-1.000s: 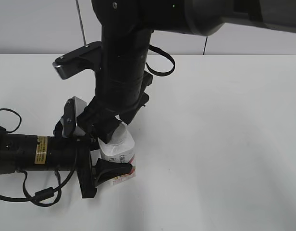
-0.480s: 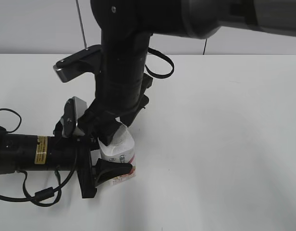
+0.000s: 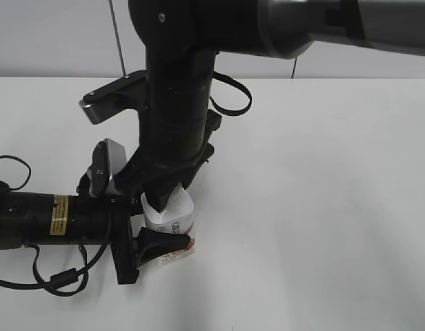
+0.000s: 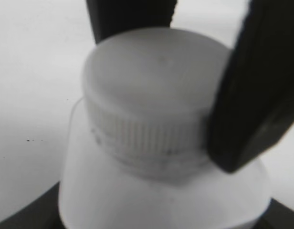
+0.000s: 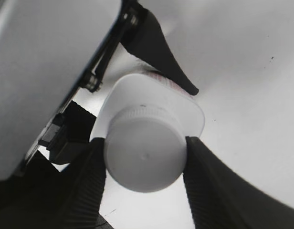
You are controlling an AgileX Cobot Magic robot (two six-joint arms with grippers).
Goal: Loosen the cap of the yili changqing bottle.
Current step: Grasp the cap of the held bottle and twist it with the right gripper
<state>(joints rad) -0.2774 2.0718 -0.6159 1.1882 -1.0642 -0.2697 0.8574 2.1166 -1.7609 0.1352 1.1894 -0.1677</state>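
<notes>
The yili changqing bottle (image 3: 176, 219) is white with a red-pink label and stands on the white table. My left gripper (image 3: 145, 243) reaches in from the left and is shut on the bottle's body. Its dark jaws show at the bottom corners of the left wrist view, either side of the bottle's shoulder (image 4: 156, 200). My right gripper (image 3: 159, 198) comes down from above and is shut on the cap (image 5: 144, 152). Its two ribbed fingers (image 5: 145, 164) press the rim from both sides. The ribbed white cap (image 4: 152, 95) sits on the neck, with a right finger against its right side.
The white table (image 3: 323, 207) stretches out to the right and front of the bottle. The left arm's black body and cables (image 3: 33, 221) lie along the table at the left. The right arm's thick black column (image 3: 174, 103) stands over the bottle. A grey wall is behind.
The right wrist has turned slightly about the cap, and its camera bracket has shifted a little. The bottle and the left gripper have stayed in place.
</notes>
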